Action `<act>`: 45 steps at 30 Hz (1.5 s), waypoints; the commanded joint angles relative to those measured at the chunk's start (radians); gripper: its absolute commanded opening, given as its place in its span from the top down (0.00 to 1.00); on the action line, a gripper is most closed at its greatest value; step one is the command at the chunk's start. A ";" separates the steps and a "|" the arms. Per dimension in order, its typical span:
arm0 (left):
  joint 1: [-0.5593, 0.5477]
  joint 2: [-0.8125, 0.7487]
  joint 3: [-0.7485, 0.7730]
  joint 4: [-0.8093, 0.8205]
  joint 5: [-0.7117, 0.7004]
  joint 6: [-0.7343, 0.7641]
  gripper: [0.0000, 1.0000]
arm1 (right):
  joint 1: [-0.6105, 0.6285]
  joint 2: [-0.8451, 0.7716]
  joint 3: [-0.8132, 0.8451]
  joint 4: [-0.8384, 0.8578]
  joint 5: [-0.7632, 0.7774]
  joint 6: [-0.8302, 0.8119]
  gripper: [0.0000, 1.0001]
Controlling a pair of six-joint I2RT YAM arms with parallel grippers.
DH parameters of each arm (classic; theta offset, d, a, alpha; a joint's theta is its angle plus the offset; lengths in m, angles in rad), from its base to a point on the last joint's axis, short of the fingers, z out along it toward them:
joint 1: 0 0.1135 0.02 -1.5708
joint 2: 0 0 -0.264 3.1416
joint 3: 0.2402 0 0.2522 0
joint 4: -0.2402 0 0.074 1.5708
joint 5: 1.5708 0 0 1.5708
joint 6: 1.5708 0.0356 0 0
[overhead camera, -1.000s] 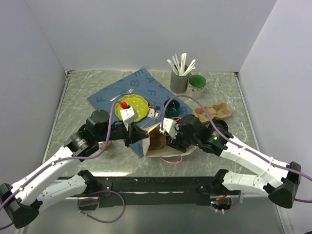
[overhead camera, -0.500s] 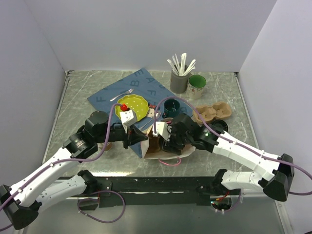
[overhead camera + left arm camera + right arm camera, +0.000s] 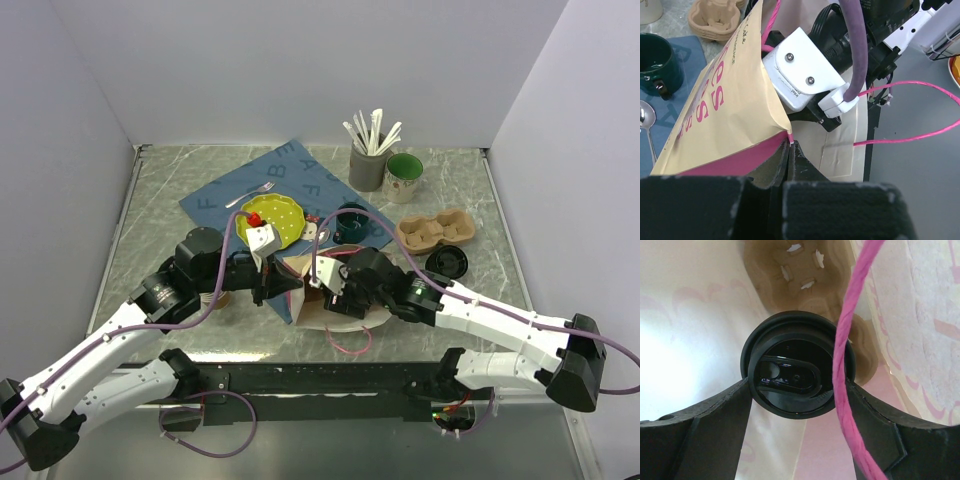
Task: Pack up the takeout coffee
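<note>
Right gripper [image 3: 797,386] is clamped on the takeout coffee [image 3: 790,371], 2 fingers either side of the black lid, inside the paper bag [image 3: 722,107]. Pink handle cord [image 3: 840,370] crosses in front of it. I see a pulp carrier [image 3: 805,275] behind the cup. Left gripper [image 3: 790,150] pinches the bag's mouth edge.

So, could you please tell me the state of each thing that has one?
takeout coffee, lidded, inside the bag.
paper bag, mouth held open.
left end effector, shut on the bag's edge.
right end effector, shut on the coffee.
dark green mug, upright.
</note>
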State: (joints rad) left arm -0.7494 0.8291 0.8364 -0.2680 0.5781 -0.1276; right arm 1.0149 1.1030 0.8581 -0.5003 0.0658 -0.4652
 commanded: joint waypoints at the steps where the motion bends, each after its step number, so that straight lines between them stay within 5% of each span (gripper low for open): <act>1: -0.004 -0.007 0.041 0.035 0.043 0.002 0.99 | -0.001 -0.029 0.012 -0.003 0.052 -0.001 0.39; 12: -0.004 0.011 0.041 0.021 0.035 0.020 0.99 | -0.004 -0.068 0.052 -0.126 0.008 -0.001 0.39; 45: -0.004 0.025 0.035 0.067 0.065 0.048 0.99 | -0.079 -0.072 0.030 -0.026 0.098 0.025 0.40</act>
State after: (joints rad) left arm -0.7494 0.8619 0.8364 -0.2337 0.5888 -0.1001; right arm 0.9691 1.0260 0.8627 -0.5911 0.1360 -0.4885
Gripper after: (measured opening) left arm 0.016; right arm 0.752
